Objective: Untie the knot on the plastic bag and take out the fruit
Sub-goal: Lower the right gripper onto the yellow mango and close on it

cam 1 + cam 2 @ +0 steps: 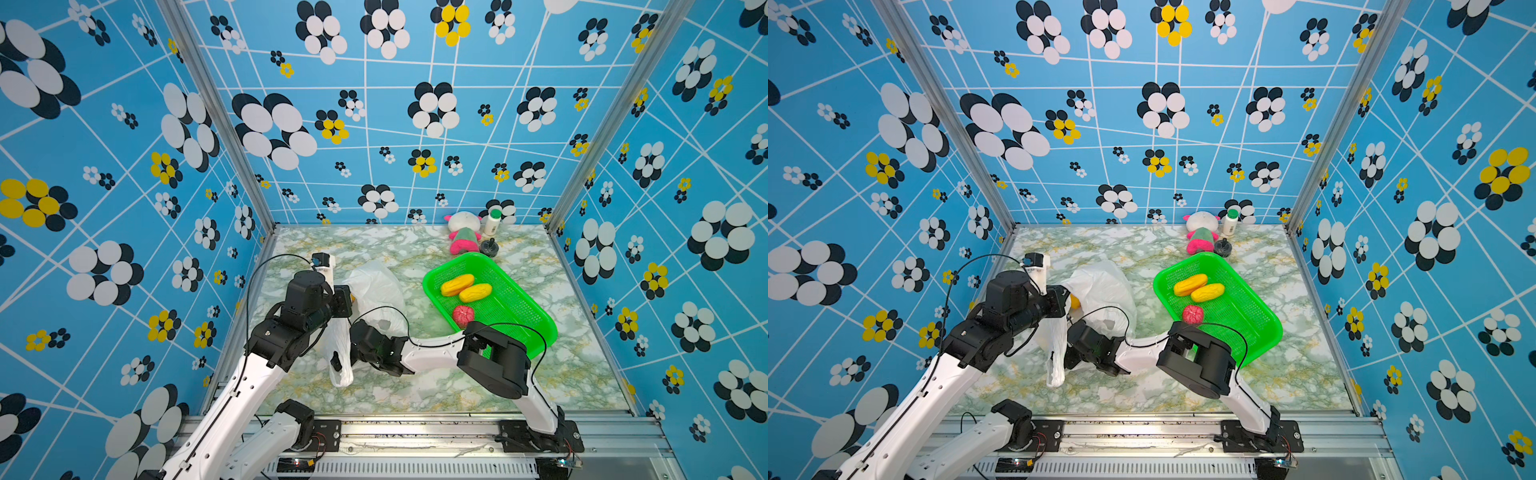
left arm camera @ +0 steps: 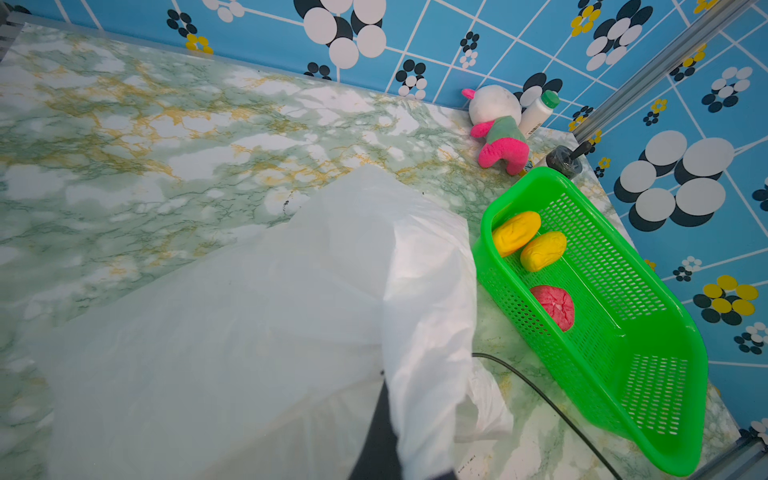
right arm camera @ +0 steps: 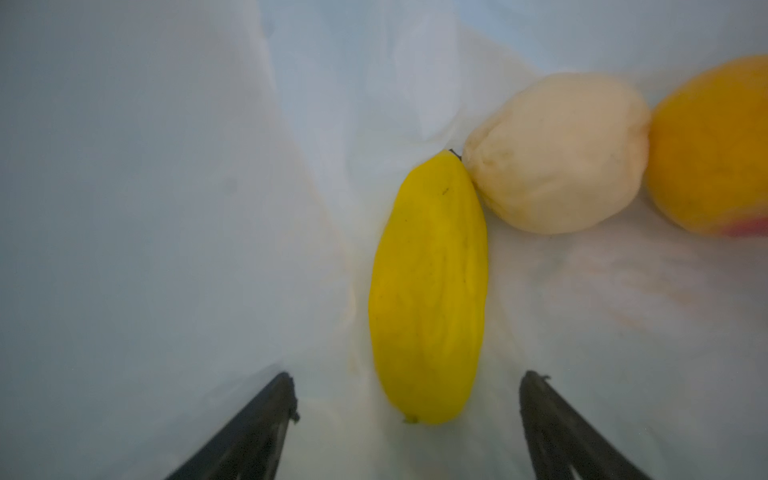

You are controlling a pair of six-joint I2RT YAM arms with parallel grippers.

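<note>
**Bag.** We find the plastic bag (image 1: 376, 291) on the bench (image 1: 457, 386), just left of the green basket (image 1: 536, 328) in both top views and apart from its rim. It is thin, white, translucent and heavily crinkled, with a puffed-up body. One handle loop (image 1: 344, 374) trails from it toward the bench's near edge, further from the basket.

**Left gripper** (image 1: 344, 301). It sits at the side of the bag away from the basket. Its fingers are together, pinched on the bag's film (image 2: 270, 311), which drapes over part of the left wrist view. Only one dark finger (image 2: 376, 432) shows beneath it.

**Right gripper** (image 3: 409, 380). It is inside the bag's mouth, so both top views show only its wrist and part of a finger. We see its fingers (image 3: 257, 419) well apart and holding nothing, with the near end of a yellow oblong fruit (image 3: 428, 299) between them, untouched. A beige fruit (image 3: 557, 153) touches that fruit's far tip. An orange-red fruit (image 3: 715, 149) sits just beside the beige one. All three lie on the bag's white inner film.

**In the basket.** A yellow-orange fruit (image 1: 457, 284) touches a second yellow-orange fruit (image 1: 475, 292), side by side. A red-pink wrinkled fruit (image 1: 463, 316) lies near them.
</note>
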